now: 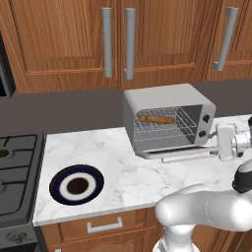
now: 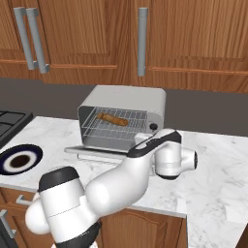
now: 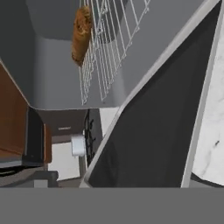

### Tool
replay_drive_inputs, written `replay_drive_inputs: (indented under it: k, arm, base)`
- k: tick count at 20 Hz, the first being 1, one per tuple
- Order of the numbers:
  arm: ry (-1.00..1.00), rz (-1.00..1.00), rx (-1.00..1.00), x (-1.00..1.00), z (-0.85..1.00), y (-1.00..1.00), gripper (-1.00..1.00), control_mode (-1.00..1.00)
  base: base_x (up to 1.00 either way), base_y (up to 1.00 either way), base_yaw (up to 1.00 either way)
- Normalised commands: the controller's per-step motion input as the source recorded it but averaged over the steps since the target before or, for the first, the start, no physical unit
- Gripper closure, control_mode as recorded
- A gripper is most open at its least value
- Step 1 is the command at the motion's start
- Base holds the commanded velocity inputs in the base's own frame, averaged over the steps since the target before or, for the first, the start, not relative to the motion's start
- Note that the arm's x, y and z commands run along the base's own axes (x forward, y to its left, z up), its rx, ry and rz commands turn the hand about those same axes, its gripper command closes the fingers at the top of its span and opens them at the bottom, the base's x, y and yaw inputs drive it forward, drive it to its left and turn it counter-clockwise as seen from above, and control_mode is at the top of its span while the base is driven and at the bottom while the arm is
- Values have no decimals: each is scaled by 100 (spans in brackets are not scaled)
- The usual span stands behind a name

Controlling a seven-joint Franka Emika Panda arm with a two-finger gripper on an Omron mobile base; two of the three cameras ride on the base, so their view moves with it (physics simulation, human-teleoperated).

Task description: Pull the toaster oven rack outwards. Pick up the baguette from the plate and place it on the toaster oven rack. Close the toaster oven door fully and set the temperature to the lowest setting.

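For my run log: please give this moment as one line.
golden-brown baguette: on silver wire rack | grey-framed glass door: open, partly raised | navy-rimmed plate: empty | gripper: open, beside door

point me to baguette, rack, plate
baguette [image 1: 156, 119], left base view, mid-loaf
rack [image 1: 162, 130], left base view, wire grid front of loaf
plate [image 1: 77, 185], left base view, brown centre
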Motion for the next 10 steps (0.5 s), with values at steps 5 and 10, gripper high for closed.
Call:
replay_drive_inputs:
  k: [5, 10]
  arm:
    - [-25, -4, 1, 8, 59, 10, -100, -100]
    - [-18, -4, 0, 13, 63, 5, -100, -100]
  base:
    - [0, 0, 0]
    - [0, 0, 0]
